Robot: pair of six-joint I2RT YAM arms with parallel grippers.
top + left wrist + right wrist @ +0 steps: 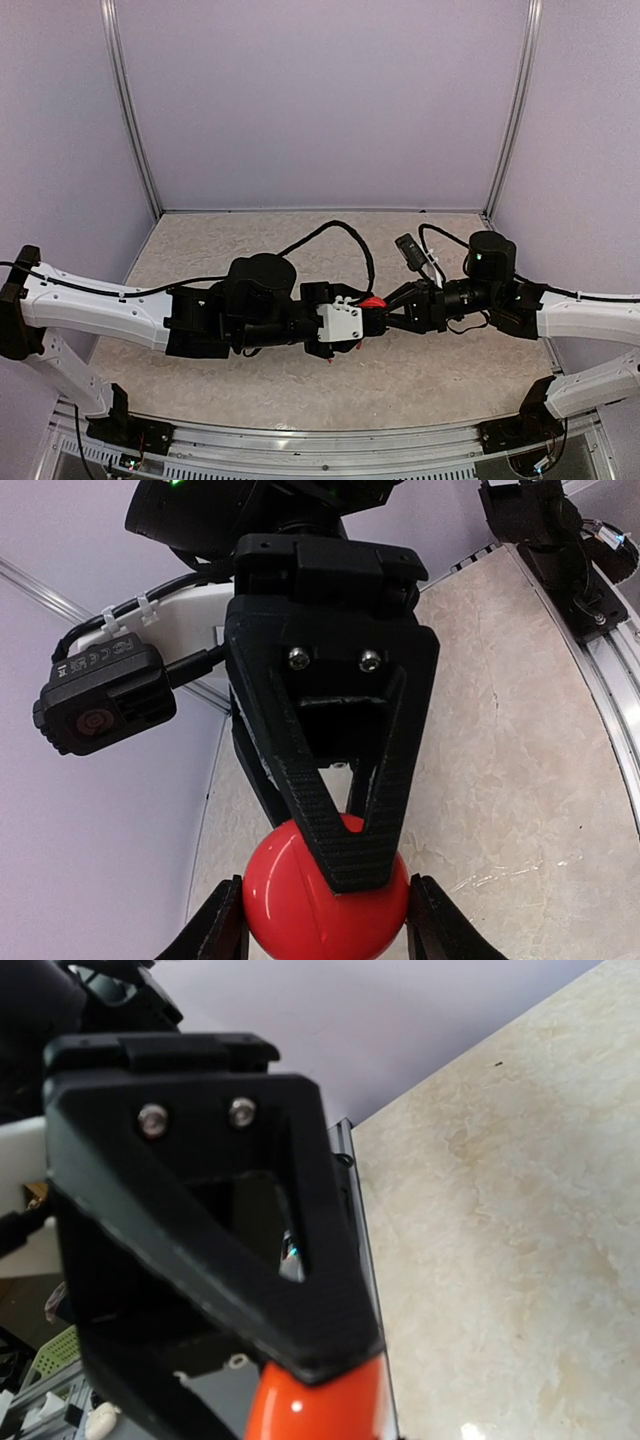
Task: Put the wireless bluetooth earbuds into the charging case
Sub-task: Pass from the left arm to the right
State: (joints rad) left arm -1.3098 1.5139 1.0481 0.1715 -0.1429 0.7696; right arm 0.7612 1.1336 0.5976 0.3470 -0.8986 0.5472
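Observation:
A round red charging case (285, 910) hangs above the table between the two arms, where it shows as a small red spot (372, 301). My left gripper (325, 925) is shut on its two sides. My right gripper (388, 312) faces it from the other side. One of its black ribbed fingers (335, 820) lies over the case's front and the other sits behind it, but it is not yet shut on the case. The right wrist view shows only the case's orange-red top (320, 1410) under the left gripper's black finger (200, 1250). The earbuds are hidden.
The beige marble-look table (250, 240) lies below both arms, with purple walls on three sides. A black cable (340, 232) loops over the left wrist. The right arm's base and a metal rail (600, 670) run along the near edge.

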